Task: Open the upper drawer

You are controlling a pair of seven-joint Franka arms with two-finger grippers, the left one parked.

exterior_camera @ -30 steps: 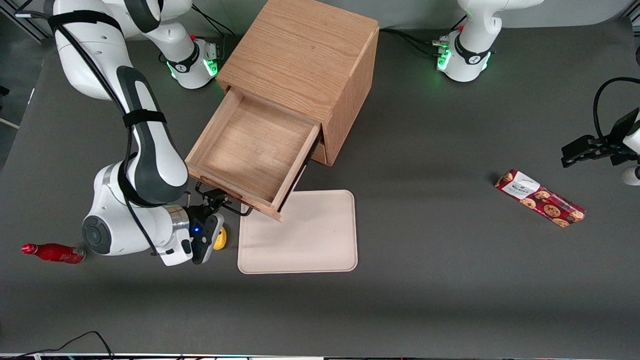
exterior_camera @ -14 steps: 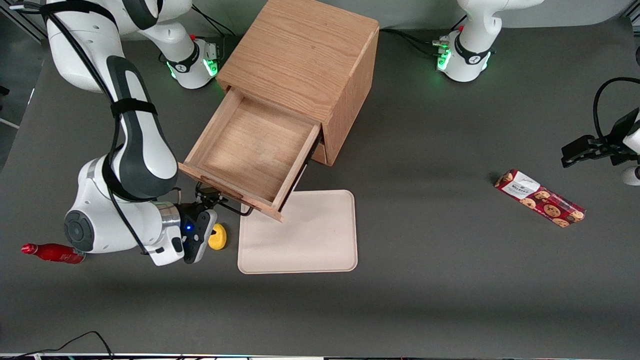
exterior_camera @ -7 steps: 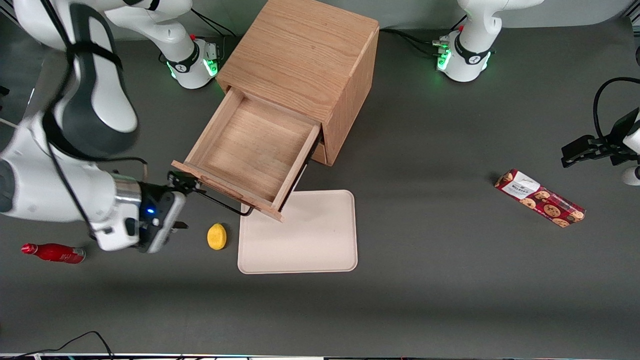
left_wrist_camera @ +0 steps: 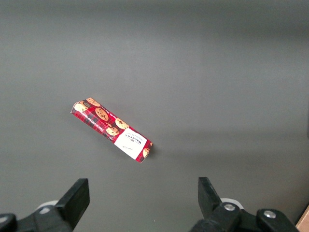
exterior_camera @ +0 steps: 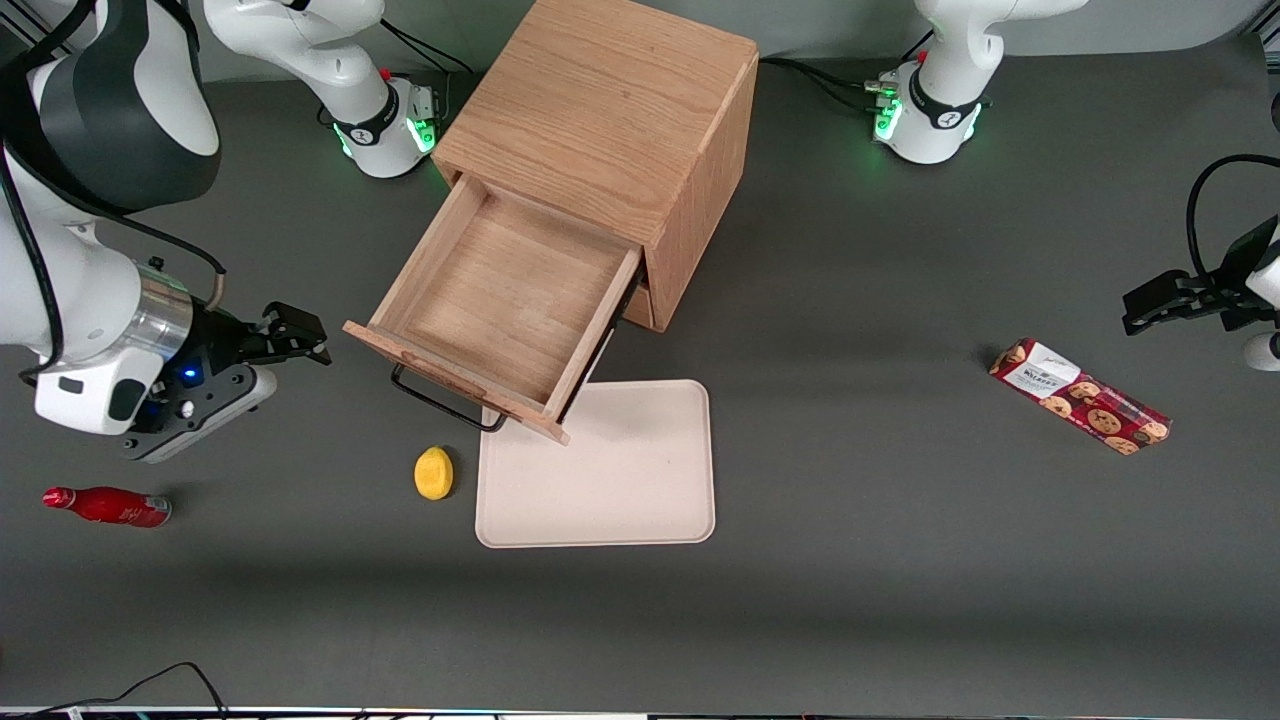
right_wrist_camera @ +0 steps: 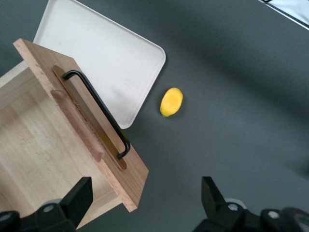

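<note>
The upper drawer (exterior_camera: 490, 300) stands pulled far out of the oak cabinet (exterior_camera: 600, 110), its light-wood inside bare. Its thin black bar handle (exterior_camera: 440, 400) runs along the drawer front, with nothing holding it. My gripper (exterior_camera: 300, 338) hangs open and empty, apart from the drawer's front corner and toward the working arm's end of the table. In the right wrist view the drawer front (right_wrist_camera: 72, 125) and handle (right_wrist_camera: 99, 111) lie below the open gripper (right_wrist_camera: 145, 195), whose fingers are high up and off to the side, well clear of the drawer.
A beige tray (exterior_camera: 610, 470) lies in front of the drawer, partly under it, also seen as the tray (right_wrist_camera: 111, 63). A small yellow fruit (exterior_camera: 433, 472) (right_wrist_camera: 171, 102) sits beside the tray. A red bottle (exterior_camera: 108, 506) lies near my arm. A cookie pack (exterior_camera: 1080, 397) (left_wrist_camera: 112, 130) lies toward the parked arm's end.
My gripper let go of the handle and drew back from the drawer toward the working arm's end, rising. The drawer came out slightly farther first and now stays still.
</note>
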